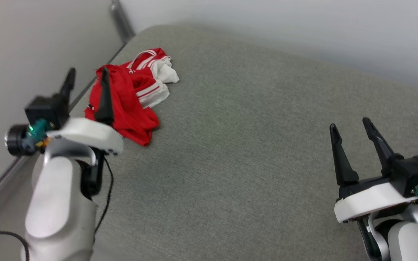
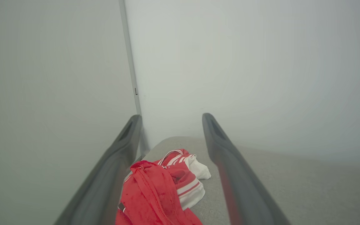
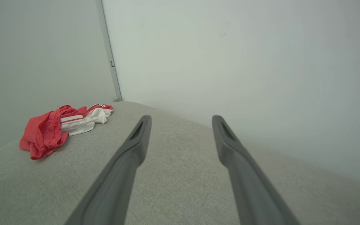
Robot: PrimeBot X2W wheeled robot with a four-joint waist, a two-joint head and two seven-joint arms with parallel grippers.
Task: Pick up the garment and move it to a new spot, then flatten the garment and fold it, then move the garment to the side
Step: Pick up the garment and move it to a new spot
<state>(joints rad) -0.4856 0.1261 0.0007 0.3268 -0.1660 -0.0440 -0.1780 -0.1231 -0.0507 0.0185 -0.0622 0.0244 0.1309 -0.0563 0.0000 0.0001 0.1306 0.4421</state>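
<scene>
grey fabric surface (image 1: 249, 145), pale walls (image 1: 267, 21)

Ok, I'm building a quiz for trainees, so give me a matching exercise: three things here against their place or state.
Things:
1. red jersey T-shirt
2. left gripper
3. right gripper

Places or states:
A. open, over bare grey upholstery, well away from the T-shirt
B. crumpled near the far left corner of the upholstery
C. open, close by the T-shirt

Pairs: 1-B; 2-C; 3-A
</scene>
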